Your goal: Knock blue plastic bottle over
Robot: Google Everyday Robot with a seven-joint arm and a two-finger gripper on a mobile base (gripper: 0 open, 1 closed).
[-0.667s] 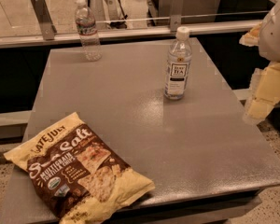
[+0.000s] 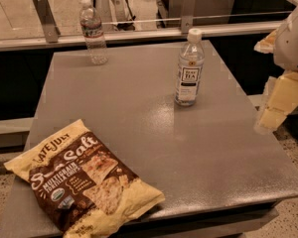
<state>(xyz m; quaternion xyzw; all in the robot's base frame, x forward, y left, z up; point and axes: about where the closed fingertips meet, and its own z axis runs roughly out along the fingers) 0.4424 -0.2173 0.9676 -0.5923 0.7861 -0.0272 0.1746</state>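
The blue plastic bottle (image 2: 189,68) stands upright on the grey table (image 2: 139,108), right of centre toward the back. It is clear, with a white cap and a white label bearing a dark square TEA logo. My gripper (image 2: 278,105), cream-coloured under a white arm, hangs at the right edge of the view. It is beside the table's right edge, to the right of the bottle and a little nearer to me, well apart from it and holding nothing visible.
A slimmer ribbed water bottle (image 2: 93,31) with a red-white band stands at the table's back left. A brown and yellow tortilla chip bag (image 2: 82,180) lies at the front left corner. A railing with glass (image 2: 139,31) runs behind the table.
The gripper has shifted slightly down and to the left. The bottles and the bag have not moved.
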